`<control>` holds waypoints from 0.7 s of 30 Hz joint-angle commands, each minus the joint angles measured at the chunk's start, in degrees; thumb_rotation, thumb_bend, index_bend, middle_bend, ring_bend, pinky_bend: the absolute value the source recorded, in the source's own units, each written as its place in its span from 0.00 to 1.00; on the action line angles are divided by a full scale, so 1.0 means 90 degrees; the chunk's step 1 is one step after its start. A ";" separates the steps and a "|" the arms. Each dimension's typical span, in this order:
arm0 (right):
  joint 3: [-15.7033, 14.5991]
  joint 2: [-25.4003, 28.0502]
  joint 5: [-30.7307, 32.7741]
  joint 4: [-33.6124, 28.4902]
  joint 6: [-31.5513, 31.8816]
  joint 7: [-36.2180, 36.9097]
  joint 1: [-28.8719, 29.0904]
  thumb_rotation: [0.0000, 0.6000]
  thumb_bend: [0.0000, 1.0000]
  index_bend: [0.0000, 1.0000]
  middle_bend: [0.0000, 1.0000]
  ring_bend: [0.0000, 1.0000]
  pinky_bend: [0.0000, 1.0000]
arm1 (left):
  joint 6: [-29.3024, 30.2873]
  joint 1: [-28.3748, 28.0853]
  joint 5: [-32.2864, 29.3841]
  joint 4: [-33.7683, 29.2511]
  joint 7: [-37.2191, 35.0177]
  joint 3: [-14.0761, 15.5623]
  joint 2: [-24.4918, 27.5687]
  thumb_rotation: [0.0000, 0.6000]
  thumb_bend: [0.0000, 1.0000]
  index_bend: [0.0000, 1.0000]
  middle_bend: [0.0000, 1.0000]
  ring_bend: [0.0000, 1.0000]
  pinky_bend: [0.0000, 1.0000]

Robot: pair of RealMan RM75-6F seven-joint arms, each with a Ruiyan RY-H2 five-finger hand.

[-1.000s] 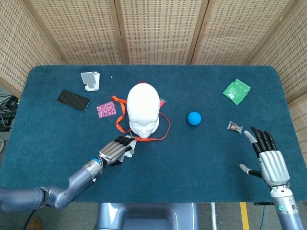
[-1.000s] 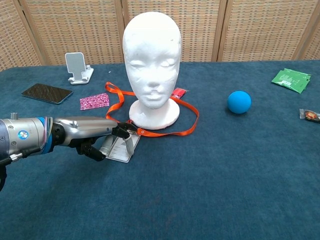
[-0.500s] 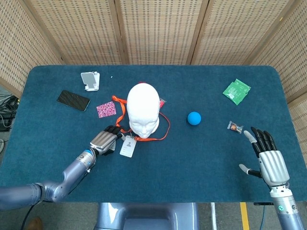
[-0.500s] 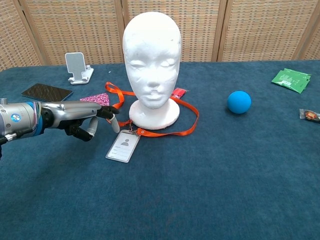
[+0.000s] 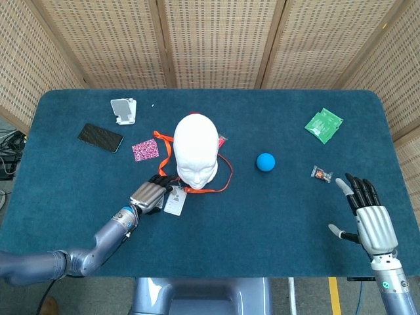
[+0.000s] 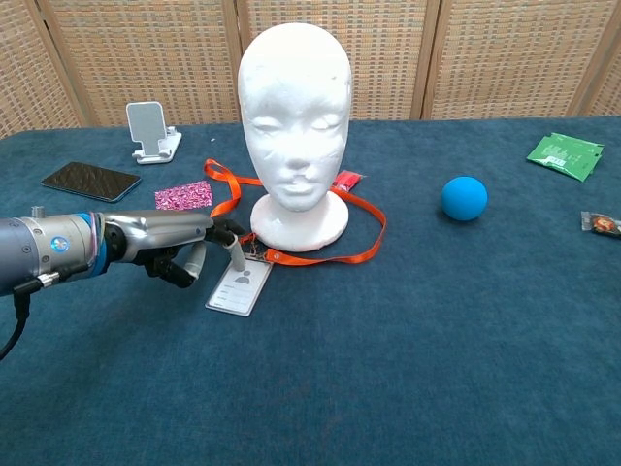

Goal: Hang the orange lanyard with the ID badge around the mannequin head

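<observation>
The white mannequin head (image 5: 195, 152) (image 6: 294, 116) stands upright at mid-table. The orange lanyard (image 5: 227, 176) (image 6: 367, 243) lies flat on the cloth, looped around the head's base. Its ID badge (image 5: 174, 202) (image 6: 239, 287) lies face up in front of the base, to the left. My left hand (image 5: 149, 193) (image 6: 184, 243) reaches in low from the left, fingers stretched toward the badge's top edge, its fingertips (image 6: 235, 254) at the clip; nothing is lifted. My right hand (image 5: 371, 216) hovers at the front right, fingers spread, holding nothing; only the head view shows it.
A blue ball (image 5: 265, 161) (image 6: 464, 197) sits right of the head. A green packet (image 5: 323, 125) and a small wrapper (image 5: 321, 173) lie further right. At the back left are a black phone (image 5: 100, 137), a white stand (image 5: 123, 110) and a pink card (image 5: 145, 149).
A second ago my left hand covered the badge. It then let go and drew back left, leaving the badge flat, and has now returned to the badge's top edge. The right hand stayed put.
</observation>
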 commanded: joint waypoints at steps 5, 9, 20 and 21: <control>0.0026 0.0018 0.0008 -0.0003 0.0031 0.0043 -0.0013 1.00 0.27 0.12 0.00 0.00 0.00 | -0.0010 -0.0077 -0.0140 -0.0234 0.0233 0.0096 -0.0069 1.00 1.00 0.26 0.00 0.00 0.00; 0.0031 0.0020 0.0006 -0.0004 0.0031 0.0043 -0.0013 1.00 0.27 0.12 0.00 0.00 0.00 | 0.0029 -0.0106 -0.0155 -0.0370 0.0287 0.0094 -0.0106 1.00 1.00 0.26 0.00 0.00 0.00; 0.0060 0.0045 0.0036 -0.0019 0.0029 0.0065 -0.0020 1.00 0.27 0.12 0.00 0.00 0.00 | 0.0121 -0.0234 -0.0226 -0.0696 0.0506 0.0112 -0.0294 1.00 1.00 0.27 0.00 0.00 0.00; 0.0061 0.0047 0.0034 -0.0020 0.0029 0.0068 -0.0019 1.00 0.27 0.12 0.00 0.00 0.00 | 0.0140 -0.0247 -0.0238 -0.0717 0.0535 0.0111 -0.0315 1.00 1.00 0.27 0.00 0.00 0.00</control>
